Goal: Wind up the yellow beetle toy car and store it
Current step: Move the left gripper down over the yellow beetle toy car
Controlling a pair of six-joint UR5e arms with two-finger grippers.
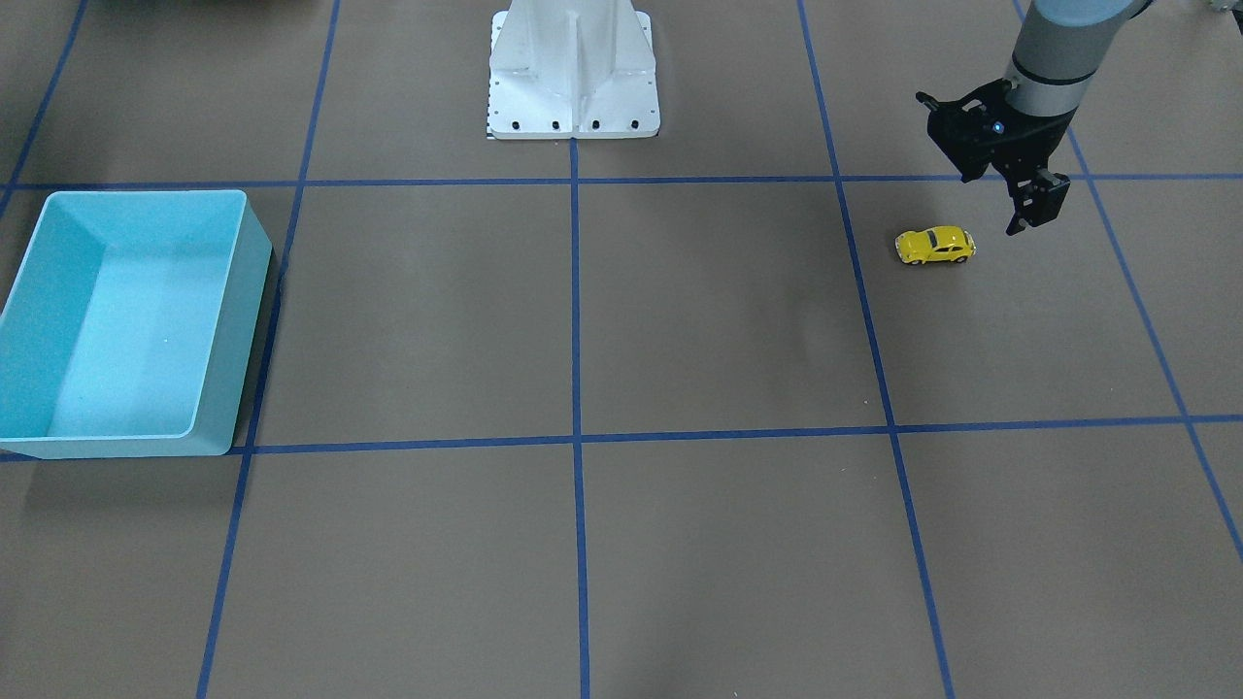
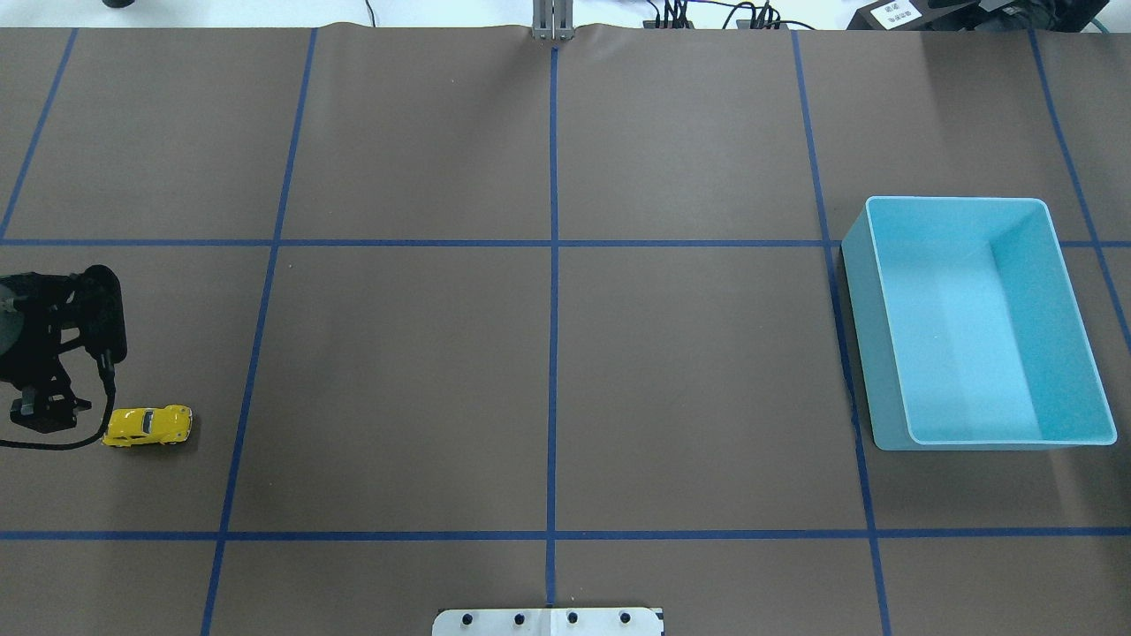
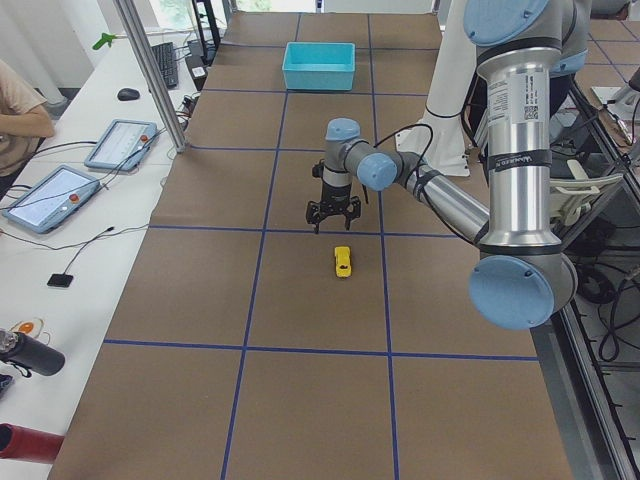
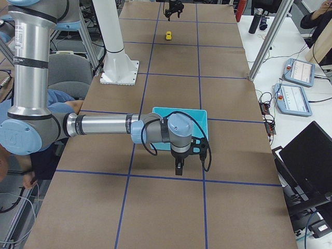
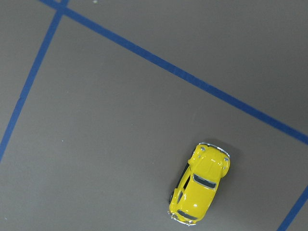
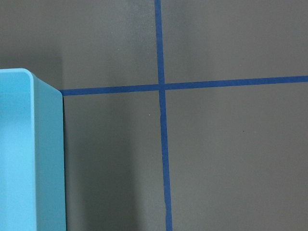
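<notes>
The yellow beetle toy car [image 1: 934,246] stands on its wheels on the brown table, also in the overhead view [image 2: 148,426] and the left wrist view [image 5: 199,190]. My left gripper [image 1: 1000,202] hovers above the table just beside the car, not touching it, with its fingers spread open and empty; it also shows overhead [image 2: 60,399]. The turquoise bin [image 2: 861,265] stands empty at the other end of the table. My right gripper [image 4: 179,168] hangs beside the bin's end; it shows only in the right side view, so I cannot tell whether it is open or shut.
Blue tape lines divide the brown table into squares. The white robot base [image 1: 573,73] stands at the table's middle edge. The bin's wall [image 6: 29,154] fills the left of the right wrist view. Operator tablets [image 3: 60,190] lie on a side bench.
</notes>
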